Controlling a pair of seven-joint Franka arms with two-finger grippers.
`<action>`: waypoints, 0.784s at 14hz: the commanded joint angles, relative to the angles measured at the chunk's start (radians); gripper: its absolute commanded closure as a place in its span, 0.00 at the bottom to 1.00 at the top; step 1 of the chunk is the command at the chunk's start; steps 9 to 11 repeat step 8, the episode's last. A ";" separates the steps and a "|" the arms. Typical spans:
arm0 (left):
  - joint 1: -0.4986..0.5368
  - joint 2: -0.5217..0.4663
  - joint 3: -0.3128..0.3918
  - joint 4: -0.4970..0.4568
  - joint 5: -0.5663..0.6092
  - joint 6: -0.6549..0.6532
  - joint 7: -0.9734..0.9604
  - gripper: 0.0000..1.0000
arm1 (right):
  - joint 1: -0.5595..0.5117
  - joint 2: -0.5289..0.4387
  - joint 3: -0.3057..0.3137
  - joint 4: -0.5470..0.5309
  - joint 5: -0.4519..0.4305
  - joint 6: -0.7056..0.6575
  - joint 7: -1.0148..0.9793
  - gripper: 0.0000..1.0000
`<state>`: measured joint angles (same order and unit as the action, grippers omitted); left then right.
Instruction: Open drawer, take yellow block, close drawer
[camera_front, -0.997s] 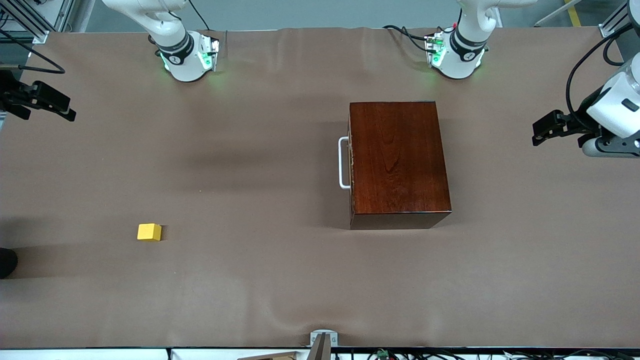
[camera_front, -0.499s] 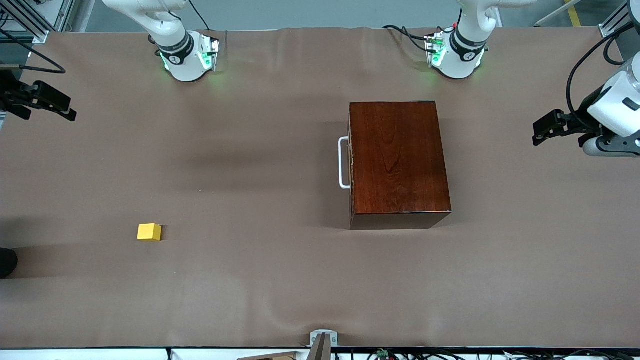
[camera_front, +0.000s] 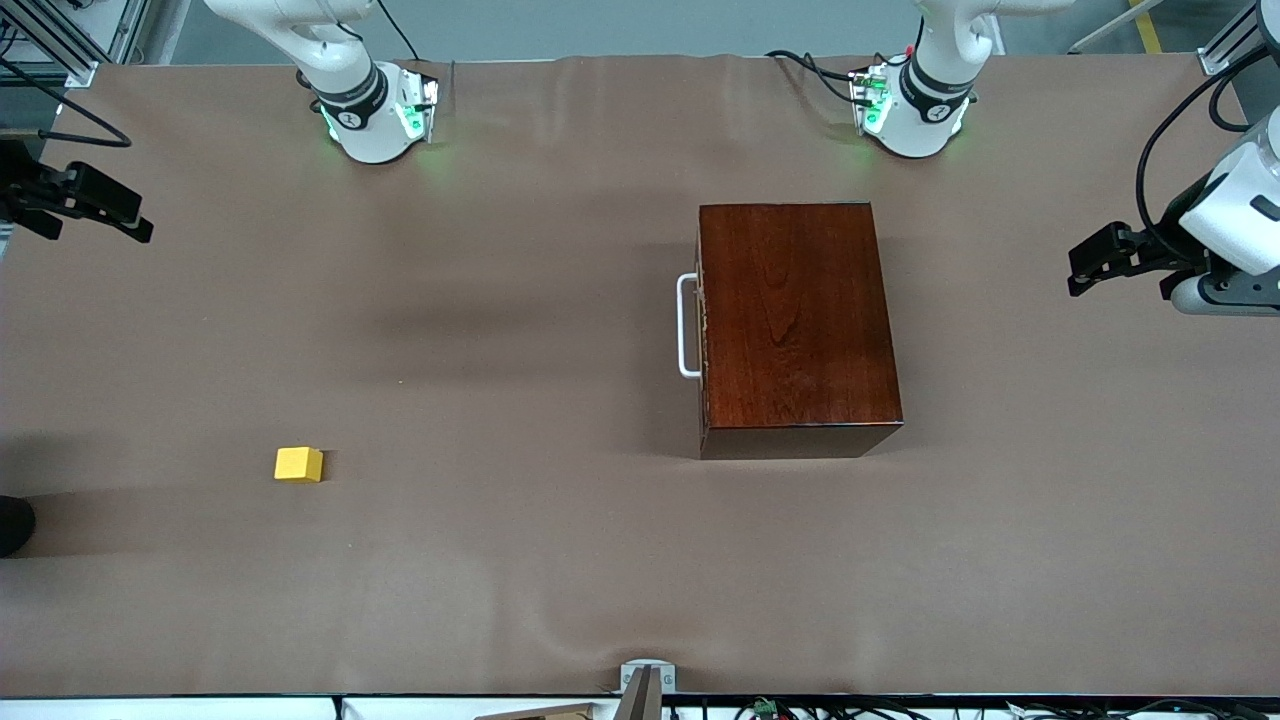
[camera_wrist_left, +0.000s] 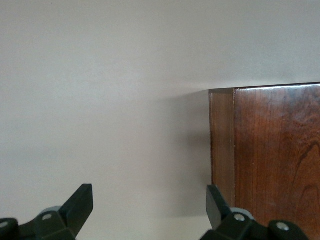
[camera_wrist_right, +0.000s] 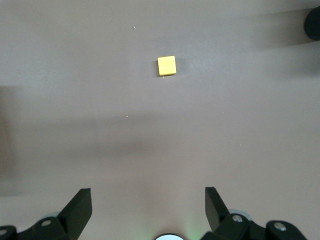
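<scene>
Drawer (camera_front: 701, 325) fully closed, its front flush with the dark wooden box (camera_front: 795, 315). White handle (camera_front: 686, 326) on the drawer front faces the right arm's end of the tabletop (camera_front: 520, 300). Box stands toward the left arm's end, close to the left arm's base (camera_front: 910, 115).

Block (camera_front: 298, 464) sits on bare tabletop toward the right arm's end, nearer the front camera than the box and well apart from it. Nothing touches it. In the right wrist view it lies alone on the brown cover (camera_wrist_right: 167, 65).

Left end effector (camera_front: 1090, 262) is up in the air over the left arm's end of the tabletop, clear of the box. Fingers (camera_wrist_left: 80, 207) spread apart, nothing between them; a corner of the box (camera_wrist_left: 270, 150) shows in its wrist view.

Right end effector (camera_front: 110, 212) is up over the edge of the tabletop at the right arm's end, well away from the block. Fingers (camera_wrist_right: 79, 207) spread wide, empty.
</scene>
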<state>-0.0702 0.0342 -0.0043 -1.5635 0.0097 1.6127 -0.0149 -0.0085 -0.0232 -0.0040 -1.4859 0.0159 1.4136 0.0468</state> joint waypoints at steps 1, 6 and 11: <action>0.003 -0.011 0.000 -0.006 0.013 0.010 0.003 0.00 | -0.014 -0.011 0.013 -0.007 -0.007 0.004 0.008 0.00; 0.003 -0.014 0.003 -0.007 0.016 0.007 0.000 0.00 | -0.021 -0.001 0.012 -0.004 -0.010 0.007 0.008 0.00; 0.003 -0.013 0.001 -0.006 0.016 0.007 -0.002 0.00 | -0.024 0.002 0.012 -0.002 -0.010 0.005 0.008 0.00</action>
